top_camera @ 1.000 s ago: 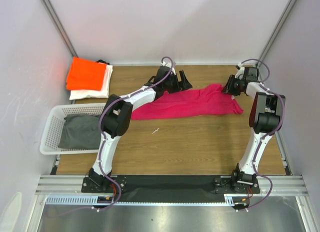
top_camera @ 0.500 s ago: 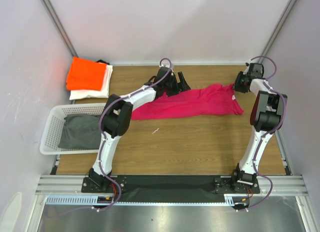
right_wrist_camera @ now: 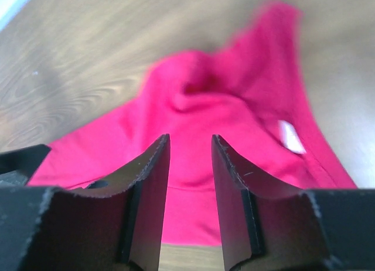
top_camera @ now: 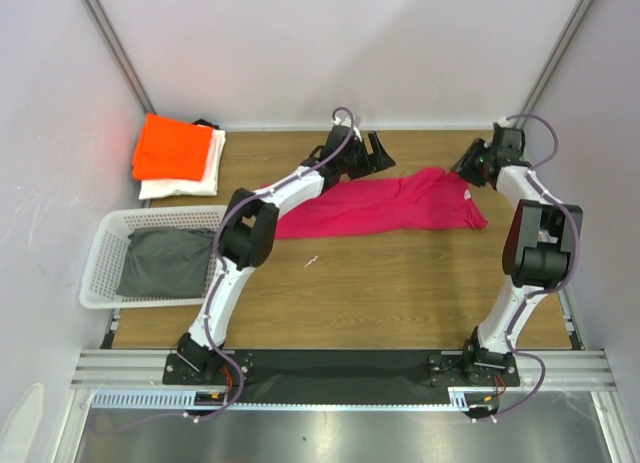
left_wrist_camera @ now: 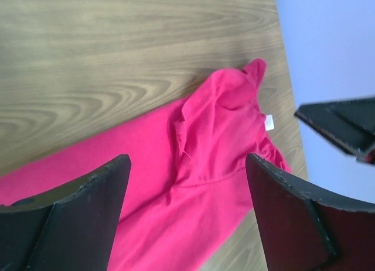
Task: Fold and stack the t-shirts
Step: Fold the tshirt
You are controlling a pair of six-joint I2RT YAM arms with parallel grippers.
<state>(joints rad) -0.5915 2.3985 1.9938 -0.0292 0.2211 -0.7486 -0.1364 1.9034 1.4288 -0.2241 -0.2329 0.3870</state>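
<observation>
Magenta t-shirt (top_camera: 385, 205) near table's (top_camera: 400, 283) far edge | left gripper (top_camera: 376, 153) wide open | right gripper (top_camera: 468, 166) ajar

Nothing legible in any view.
Only a small white neck tag (right_wrist_camera: 290, 136) inside the collar of the magenta-pink t-shirt (right_wrist_camera: 199, 119), seen from both wrist views, too small and blurred to read.

left arm (top_camera: 290, 187) goes up from its base to a bent elbow, then reaches way out toward the far middle, wrist pointing right. the left jaws stand wide apart, with both fingers (left_wrist_camera: 76, 224) low in its wrist cam. right arm (top_camera: 522, 188) stands tall on its own side, elbow high, forearm angled far and inward, wrist aimed left. the right jaws are just a narrow slit apart.
</observation>
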